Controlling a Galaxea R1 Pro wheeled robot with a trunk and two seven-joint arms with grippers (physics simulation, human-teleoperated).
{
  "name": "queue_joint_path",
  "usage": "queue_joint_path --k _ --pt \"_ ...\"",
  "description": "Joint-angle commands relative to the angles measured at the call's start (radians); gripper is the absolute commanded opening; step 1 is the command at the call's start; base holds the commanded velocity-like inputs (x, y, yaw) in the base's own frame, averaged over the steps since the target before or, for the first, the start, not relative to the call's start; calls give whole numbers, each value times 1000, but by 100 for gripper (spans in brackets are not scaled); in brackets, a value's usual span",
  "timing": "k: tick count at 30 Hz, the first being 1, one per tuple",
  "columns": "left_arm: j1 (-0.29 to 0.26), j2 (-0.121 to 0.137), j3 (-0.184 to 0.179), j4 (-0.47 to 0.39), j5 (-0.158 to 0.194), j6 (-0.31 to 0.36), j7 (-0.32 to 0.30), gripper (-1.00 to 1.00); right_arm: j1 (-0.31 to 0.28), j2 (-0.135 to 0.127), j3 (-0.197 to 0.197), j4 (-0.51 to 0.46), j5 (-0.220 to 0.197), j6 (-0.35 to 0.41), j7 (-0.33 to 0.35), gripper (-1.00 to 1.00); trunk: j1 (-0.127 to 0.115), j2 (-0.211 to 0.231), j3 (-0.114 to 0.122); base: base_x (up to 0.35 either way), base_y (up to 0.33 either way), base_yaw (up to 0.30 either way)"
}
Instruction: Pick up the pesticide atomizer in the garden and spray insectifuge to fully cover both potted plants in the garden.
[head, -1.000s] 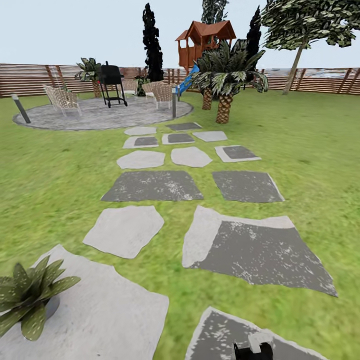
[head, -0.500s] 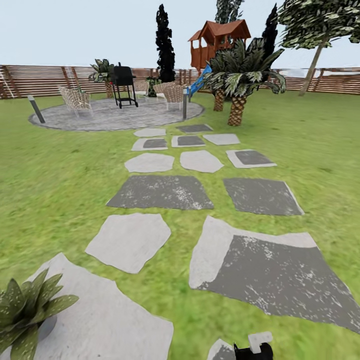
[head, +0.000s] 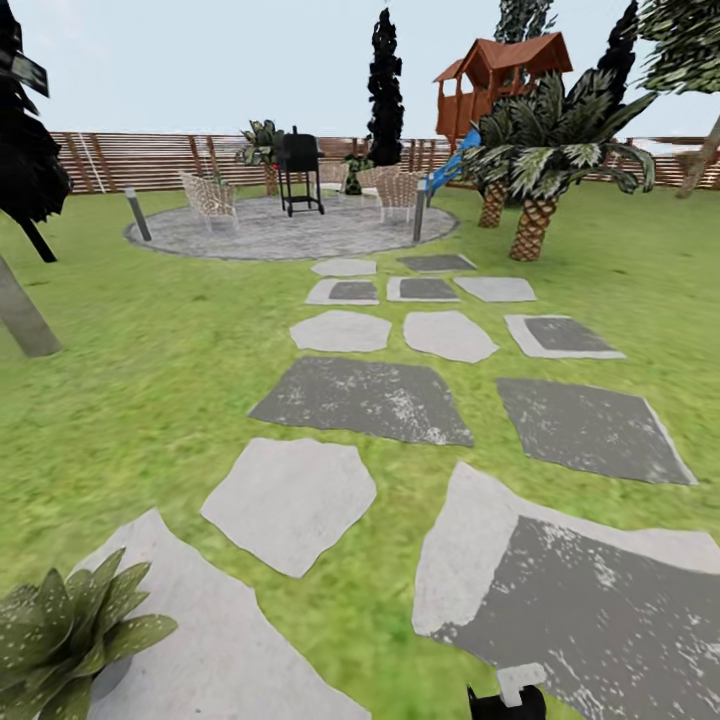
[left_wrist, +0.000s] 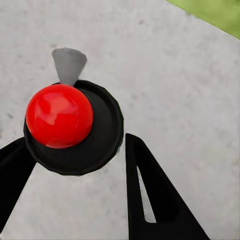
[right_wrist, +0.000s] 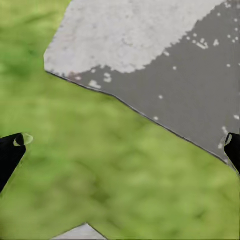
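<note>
Status, early stage: left gripper (left_wrist: 75, 165) closed, its fingers holding the red-knobbed black atomizer (left_wrist: 72, 125) above a pale slab (left_wrist: 170, 75); right gripper (right_wrist: 122, 145) spread wide over grass; one potted plant (head: 65, 630) close by, apparently unsprayed; pickup done, spraying outstanding.

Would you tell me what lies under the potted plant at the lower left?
The potted plant stands on a pale grey stepping slab. Its leaves hide most of the pot and the slab directly beneath.
</note>
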Motion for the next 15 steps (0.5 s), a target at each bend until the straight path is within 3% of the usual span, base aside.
queue_joint_path --k 1,7,15 --pt "-1 0 5 1 -11 -4 4 -100 0 0 -1 1 11 -2 -7 100 0 0 -1 339 0 275" --pt "-1 0 5 1 -11 -3 4 -100 0 1 -1 1 10 -2 -7 100 0 0 -1 339 0 258" --pt "-1 0 5 1 -12 -4 4 -100 0 1 -1 2 9 -2 -7 100 0 0 -1 339 0 39"
